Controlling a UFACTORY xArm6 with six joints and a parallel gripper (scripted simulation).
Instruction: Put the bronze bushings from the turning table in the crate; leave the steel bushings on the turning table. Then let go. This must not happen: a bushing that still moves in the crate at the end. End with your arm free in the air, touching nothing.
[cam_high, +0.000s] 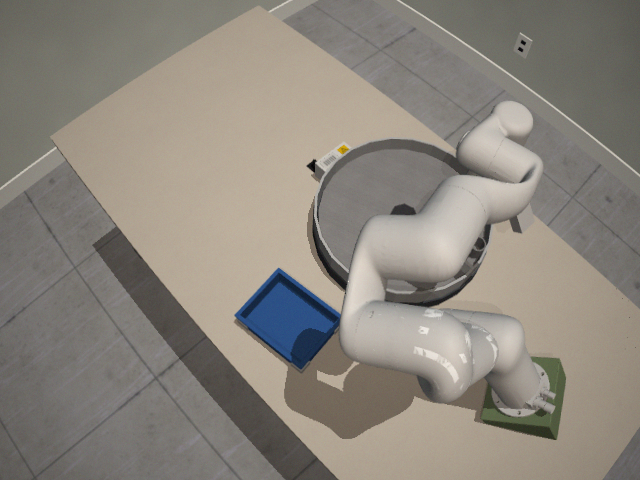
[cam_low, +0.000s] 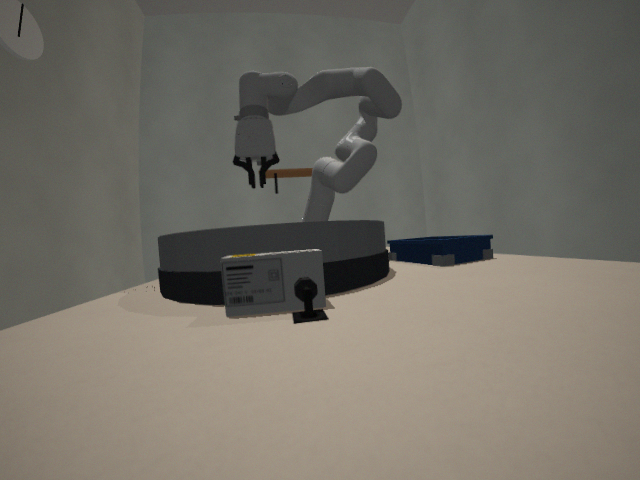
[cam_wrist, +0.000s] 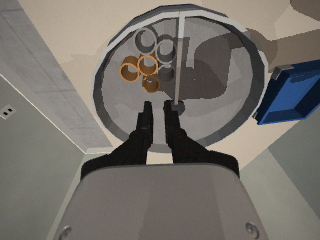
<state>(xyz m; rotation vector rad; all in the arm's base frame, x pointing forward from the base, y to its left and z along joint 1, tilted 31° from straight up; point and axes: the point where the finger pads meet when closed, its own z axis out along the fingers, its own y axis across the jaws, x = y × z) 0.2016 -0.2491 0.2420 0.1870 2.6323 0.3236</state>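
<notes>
In the wrist view the round grey turning table (cam_wrist: 180, 75) lies far below me. Three bronze bushings (cam_wrist: 148, 64) sit in a cluster on its left part, and three steel bushings (cam_wrist: 166, 49) sit right beside them. My gripper (cam_wrist: 158, 109) hangs high above the table (cam_low: 273, 248), pointing down, also seen in the exterior view (cam_low: 256, 183). Its fingers stand a narrow gap apart with nothing between them. The blue crate (cam_high: 286, 316) stands on the table top beside the turning table and looks empty. The arm hides the gripper in the top view.
A thin grey bar (cam_wrist: 178, 57) runs across the turning table from its rim to its middle. A grey control box (cam_low: 272, 281) with a black knob stands against the turning table's far side from the arm base (cam_high: 524, 400). The turning table has a raised rim.
</notes>
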